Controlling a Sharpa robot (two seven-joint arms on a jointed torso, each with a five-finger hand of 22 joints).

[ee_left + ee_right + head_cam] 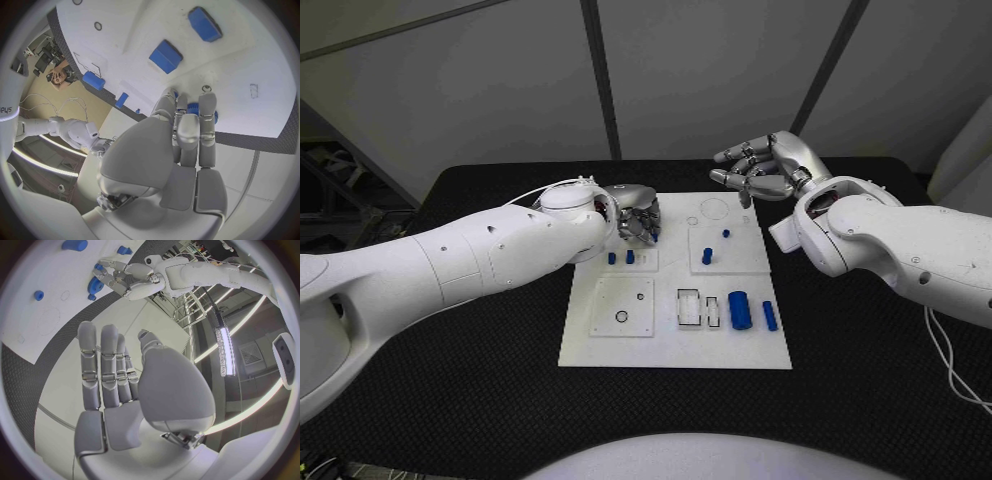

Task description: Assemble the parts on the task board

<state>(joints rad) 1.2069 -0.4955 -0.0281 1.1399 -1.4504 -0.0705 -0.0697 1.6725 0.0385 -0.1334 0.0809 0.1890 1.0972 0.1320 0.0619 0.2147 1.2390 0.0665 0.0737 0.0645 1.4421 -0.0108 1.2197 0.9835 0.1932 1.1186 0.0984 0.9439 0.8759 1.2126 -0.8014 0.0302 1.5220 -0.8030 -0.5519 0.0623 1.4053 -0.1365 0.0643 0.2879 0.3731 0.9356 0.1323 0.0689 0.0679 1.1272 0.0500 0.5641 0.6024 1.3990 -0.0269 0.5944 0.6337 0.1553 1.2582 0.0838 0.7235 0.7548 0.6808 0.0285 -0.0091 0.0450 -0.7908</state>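
task board [675, 345] lies flat in the middle of the black tabletop [862, 400], a white plate with its long sides running from the near edge toward the far edge. parts sit on it: two short blue pegs [620, 257] stand side by side near its left edge, just below my left hand. a small blue peg [726, 234] and a taller blue piece [708, 254] stand in the raised panel toward the board's far right corner. two blue cylinders [740, 311] lie near the board's right edge, toward its near right corner, beside two dark-outlined rectangular slots [691, 307]. a square panel with a ring outline [622, 317] sits toward the near left corner.

my left hand [635, 215] hangs over the board's far left corner, fingers pointing down at the plate and drawn close together. in the left wrist view my left fingers [206, 120] lie side by side, with a blue part [195, 107] showing between and behind them; i cannot tell whether they grip it or only reach toward it.

my right hand [769, 165] is raised off the board, above its far right corner, holding nothing. in the right wrist view its fingers [103, 365] stretch out straight, side by side.
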